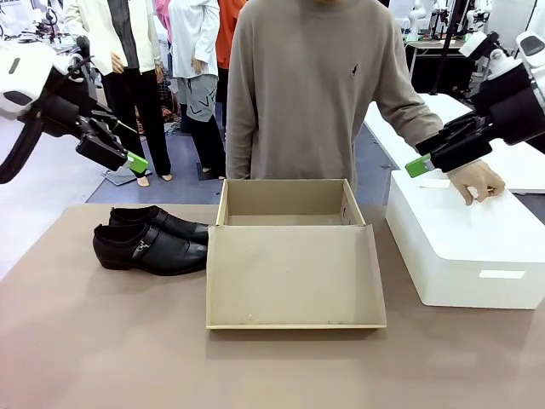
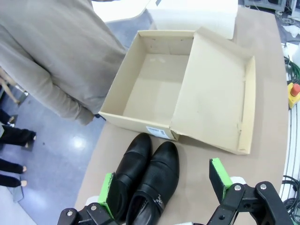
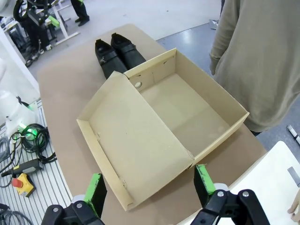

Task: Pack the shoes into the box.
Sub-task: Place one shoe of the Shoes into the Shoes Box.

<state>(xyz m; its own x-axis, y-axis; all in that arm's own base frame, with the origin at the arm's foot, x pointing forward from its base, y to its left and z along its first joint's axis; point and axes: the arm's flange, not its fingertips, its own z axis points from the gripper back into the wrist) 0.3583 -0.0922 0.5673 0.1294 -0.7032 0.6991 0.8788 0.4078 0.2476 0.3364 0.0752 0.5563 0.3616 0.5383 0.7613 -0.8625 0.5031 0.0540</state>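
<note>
The shoes point(image 1: 149, 239), a glossy black pair with a small side buckle, lie side by side on the table left of the box point(image 1: 289, 204); they also appear as the shoes point(image 2: 147, 180) and the shoes point(image 3: 116, 55). The tan cardboard box point(image 2: 150, 89) stands open and bare inside, its lid point(image 1: 294, 277) folded flat toward me. High above the table's left, my left gripper point(image 1: 128, 162) hangs open, looking down on the shoes, left gripper point(image 2: 164, 185). My right gripper point(image 1: 426, 162) is open, raised at the right, right gripper point(image 3: 150, 185) off to the right of the lid.
A large white box point(image 1: 464, 234) stands at the table's right, with the person's hand point(image 1: 475, 181) resting on its top. The person in a beige sweater point(image 1: 311, 94) stands at the far edge behind the cardboard box. Bare brown table lies in front.
</note>
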